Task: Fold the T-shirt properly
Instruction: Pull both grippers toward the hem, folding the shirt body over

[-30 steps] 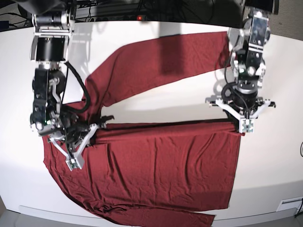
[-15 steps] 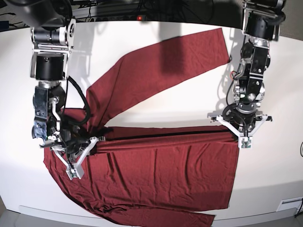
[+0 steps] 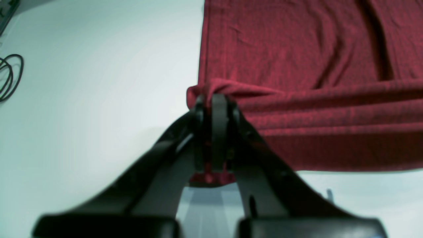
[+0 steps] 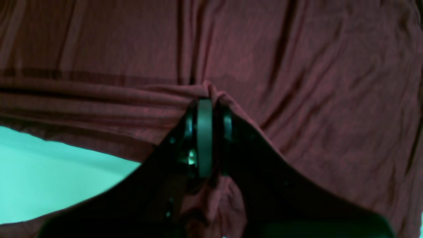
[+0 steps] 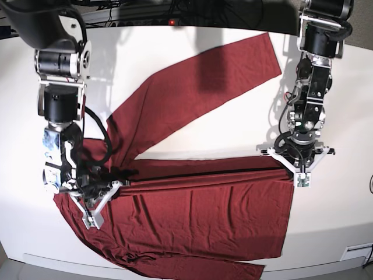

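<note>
Since both claws pinch the T-shirt (image 5: 198, 216) edge, left claw (image 5: 301, 177) at 3 o'clock, right claw (image 5: 90, 217) at 9, the fold stays taut.

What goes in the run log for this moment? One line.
left gripper: shut on T-shirt edge | right gripper: shut on T-shirt | folded edge held between arms | sleeve spread on table

Right gripper (image 4: 205, 102) fingers (image 4: 204, 132) pinching T-shirt (image 4: 297, 82) fold.
</note>
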Controlling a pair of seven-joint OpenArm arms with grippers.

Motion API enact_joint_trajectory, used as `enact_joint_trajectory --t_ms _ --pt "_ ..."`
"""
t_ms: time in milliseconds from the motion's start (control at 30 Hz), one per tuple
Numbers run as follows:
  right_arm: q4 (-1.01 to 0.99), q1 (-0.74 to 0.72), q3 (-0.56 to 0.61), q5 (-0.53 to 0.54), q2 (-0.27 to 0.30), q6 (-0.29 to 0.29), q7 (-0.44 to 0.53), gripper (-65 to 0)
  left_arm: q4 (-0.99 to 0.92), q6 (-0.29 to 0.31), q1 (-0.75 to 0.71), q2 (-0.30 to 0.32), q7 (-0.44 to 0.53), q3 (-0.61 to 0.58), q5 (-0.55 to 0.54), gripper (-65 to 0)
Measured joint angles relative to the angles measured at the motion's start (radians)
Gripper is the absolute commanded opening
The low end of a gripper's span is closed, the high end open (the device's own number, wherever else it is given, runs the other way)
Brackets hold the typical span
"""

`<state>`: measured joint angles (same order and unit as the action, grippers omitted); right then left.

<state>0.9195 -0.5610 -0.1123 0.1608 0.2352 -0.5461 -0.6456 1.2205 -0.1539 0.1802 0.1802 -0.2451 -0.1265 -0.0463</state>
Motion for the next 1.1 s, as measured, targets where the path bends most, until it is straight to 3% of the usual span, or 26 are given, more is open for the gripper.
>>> enact_joint_trajectory --t_ms 200,300,333,400,467,633,800,1100 --pt "0.000 -0.003 0.000 -0.006 -0.031 -0.026 0.040 -64.4 0.000 -0.003 -0.001 0.000 -0.002 0.000 0.000 -65.0" --pt "-0.001 -0.003 0.000 -0.066 -0.036 -0.027 0.143 -37.3 0.000 -0.003 -0.003 0.000 -0.019 0.000 0.000 -65.0" --pt "-0.001 -0.004 0.000 -0.104 -0.036 -0.026 0.187 -31.3 0.000 -0.003 -0.005 0.000 -0.019 0.000 0.001 -65.0" --pt "-0.001 -0.004 -0.003 -0.177 -0.035 -0.026 0.264 -25.8 0.000 -0.003 -0.006 0.000 -0.020 0.000 0.001 -65.0" --pt "-0.001 -0.003 -0.004 -0.216 -0.035 -0.026 0.317 -25.7 0.000 -0.003 -0.005 0.000 -0.019 0.000 0.001 -65.0" --pt "-0.001 -0.004 -0.004 -0.219 -0.035 -0.026 0.331 -25.8 0.000 -0.003 -0.005 0.000 -0.016 0.000 0.001 -65.0" --pt "-0.001 -0.004 -0.004 -0.159 -0.035 -0.026 0.271 -25.8 0.000 -0.003 0.003 0.000 0.033 0.000 0.001 -65.0" --pt "-0.001 0.001 -0.004 -0.135 -0.035 -0.026 0.251 -25.8 -0.026 -0.003 0.115 -0.007 0.006 0.000 0.001 -65.0"
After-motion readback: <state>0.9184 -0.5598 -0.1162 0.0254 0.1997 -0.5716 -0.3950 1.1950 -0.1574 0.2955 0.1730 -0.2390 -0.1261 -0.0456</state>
